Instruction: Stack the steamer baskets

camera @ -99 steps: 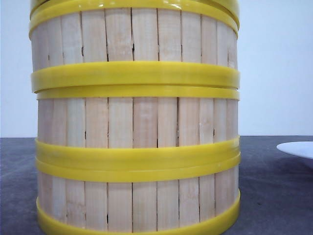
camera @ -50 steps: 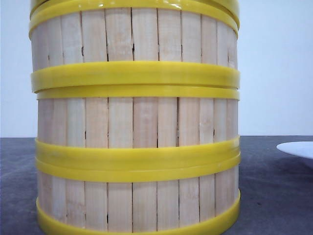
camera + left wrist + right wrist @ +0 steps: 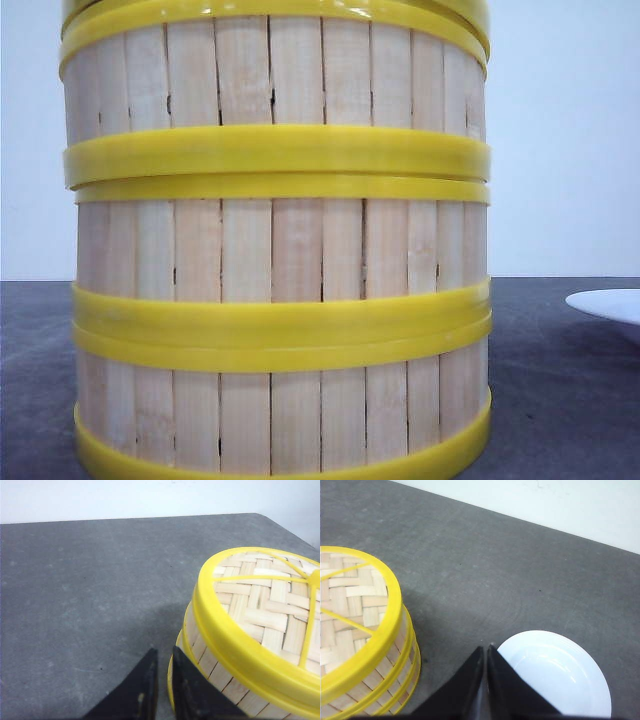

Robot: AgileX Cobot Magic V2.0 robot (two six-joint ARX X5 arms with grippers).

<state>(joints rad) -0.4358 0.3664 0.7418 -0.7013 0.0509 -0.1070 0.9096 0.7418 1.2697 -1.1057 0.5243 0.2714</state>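
Three steamer baskets stand stacked in one column that fills the front view: bottom (image 3: 280,415), middle (image 3: 280,245), top (image 3: 270,75). A woven, yellow-rimmed lid (image 3: 260,610) covers the stack. My left gripper (image 3: 163,650) hangs just beside the stack's wall (image 3: 210,662), its fingers drawn together with only a thin gap and nothing between them. My right gripper (image 3: 486,647) is shut and empty, over the table between the stack (image 3: 380,680) and a plate. Neither gripper appears in the front view.
A white plate (image 3: 555,675) lies on the dark grey table (image 3: 75,580) right of the stack; its edge shows in the front view (image 3: 610,303). The table's far edge meets a white wall.
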